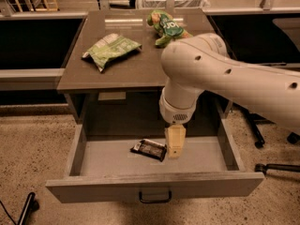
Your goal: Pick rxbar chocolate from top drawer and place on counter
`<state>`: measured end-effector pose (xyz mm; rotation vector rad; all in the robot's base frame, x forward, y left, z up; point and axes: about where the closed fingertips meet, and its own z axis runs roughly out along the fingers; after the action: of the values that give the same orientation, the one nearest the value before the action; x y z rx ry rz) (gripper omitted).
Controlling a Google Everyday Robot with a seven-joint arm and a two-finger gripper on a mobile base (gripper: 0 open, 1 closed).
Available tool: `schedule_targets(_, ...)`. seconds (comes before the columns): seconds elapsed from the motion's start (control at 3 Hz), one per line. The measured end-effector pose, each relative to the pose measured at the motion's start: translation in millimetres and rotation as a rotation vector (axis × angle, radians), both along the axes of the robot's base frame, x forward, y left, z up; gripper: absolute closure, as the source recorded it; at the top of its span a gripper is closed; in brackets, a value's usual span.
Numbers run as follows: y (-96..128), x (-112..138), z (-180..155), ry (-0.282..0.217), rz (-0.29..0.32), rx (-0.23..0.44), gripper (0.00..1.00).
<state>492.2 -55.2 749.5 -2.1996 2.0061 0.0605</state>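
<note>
Camera view takes in the white arm (243, 86) reaching from the right, past the front right corner of the table (136, 69), and down into the top drawer (154, 187), which stands pulled out below the table's front edge. On the table, a flat green bag (111, 50) lies toward the left edge and a crumpled green bag (166, 26) sits at the far edge; bare surface along the front edge looks fit for the set-down. The rxbar chocolate (149, 149) lies flat and slightly skewed near the middle of the drawer floor. The hand (175, 143) hangs low in the drawer, just beside the bar's right end; whether it is spread or pressed together cannot be told. A good pick likely means shifting left to centre over the bar, spanning its narrow width and descending gently, since the flat wrapper may slide.
</note>
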Motion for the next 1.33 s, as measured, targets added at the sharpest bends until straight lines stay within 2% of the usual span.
schedule_targets(0.33, 6.5, 22.5, -23.5, -0.034, -0.017, 0.038, 0.1)
schedule_targets(0.67, 14.4, 35.2, -58.3, -0.012, -0.055, 0.086, 0.14)
schedule_targets(1.0, 39.4, 38.4, -92.3, 0.0, -0.057, 0.117, 0.31)
schedule_targets(1.33, 66.8, 41.6, -116.2, 0.007, -0.045, 0.16, 0.34)
